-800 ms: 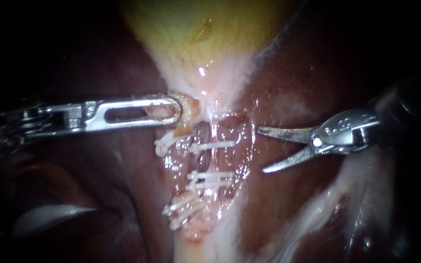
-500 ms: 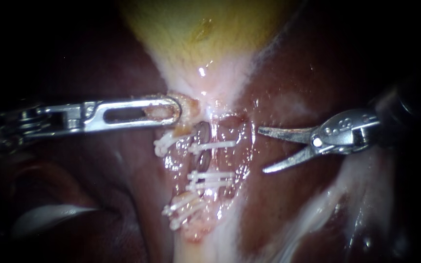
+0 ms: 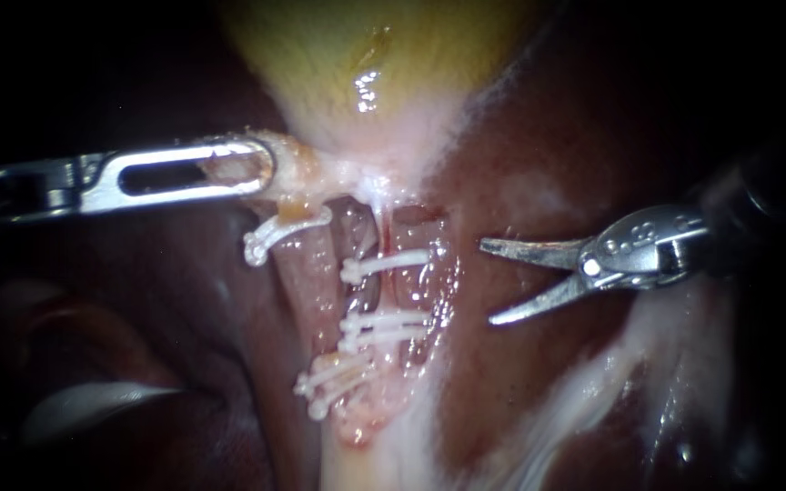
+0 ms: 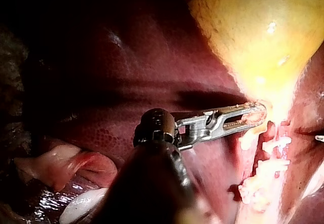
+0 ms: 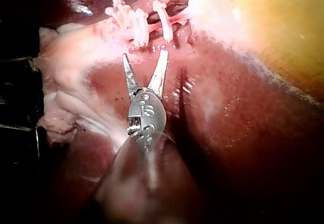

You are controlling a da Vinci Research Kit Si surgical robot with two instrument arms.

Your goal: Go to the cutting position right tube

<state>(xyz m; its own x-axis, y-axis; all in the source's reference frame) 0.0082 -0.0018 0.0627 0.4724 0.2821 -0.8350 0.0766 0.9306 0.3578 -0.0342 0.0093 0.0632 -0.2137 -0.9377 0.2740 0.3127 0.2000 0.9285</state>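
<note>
Right tube, pale pink (image 3: 408,293) w/ white plastic clips (image 3: 384,265), now stretched taut, mid-view.
Left instrument (image 3: 261,168), hand clamped on yellow gallbladder neck (image 3: 307,164), pulled it leftward; right instrument (image 3: 488,282), bladed hand wide open, empty, unmoved near tube. We've yet to close in.

3 close cams, shared: clips (image 3: 384,265)

The left instrument (image 3: 261,169) lay almost level, its shaft entering from the left, its slotted jaws clamped on a fold of tissue (image 3: 297,171). The right instrument (image 3: 487,282) reached in from the right, its thin pointed jaws spread in a V, holding nothing.
</note>
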